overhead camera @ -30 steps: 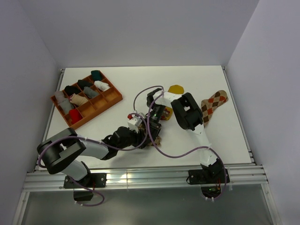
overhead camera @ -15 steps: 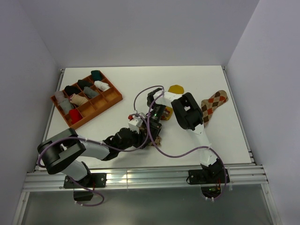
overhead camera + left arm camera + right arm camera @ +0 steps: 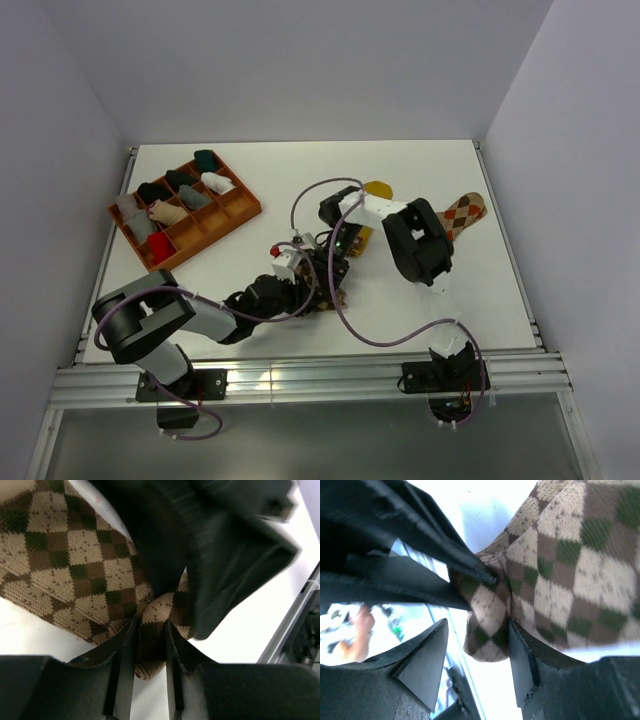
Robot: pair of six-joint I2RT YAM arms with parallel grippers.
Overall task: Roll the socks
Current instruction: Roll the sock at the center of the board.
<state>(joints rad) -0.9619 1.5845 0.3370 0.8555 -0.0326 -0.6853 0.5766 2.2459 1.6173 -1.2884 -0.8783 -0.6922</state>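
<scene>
My left gripper [image 3: 149, 647] is shut on a bunched fold of the brown-and-cream argyle sock [image 3: 75, 565], which lies flat on the white table. In the right wrist view that sock's rounded end [image 3: 487, 630] sits between the fingers of my right gripper [image 3: 476, 667]. The right gripper is open: one finger [image 3: 522, 665] touches the sock and the other stands apart. From above, both grippers [image 3: 322, 283] [image 3: 338, 262] meet over this sock [image 3: 338, 297] at the table's middle. A mustard yellow sock [image 3: 378, 188] and an orange argyle sock [image 3: 462, 214] lie beyond.
An orange divided tray [image 3: 243, 207] holding several small sock bundles stands at the back left. Purple cables loop over both arms. The table's front rail [image 3: 310, 375] runs close in front of the grippers.
My right gripper has opened off the brown-and-cream sock. My left gripper has closed on the sock's fold. The right arm's elbow has swung a little to the right.
</scene>
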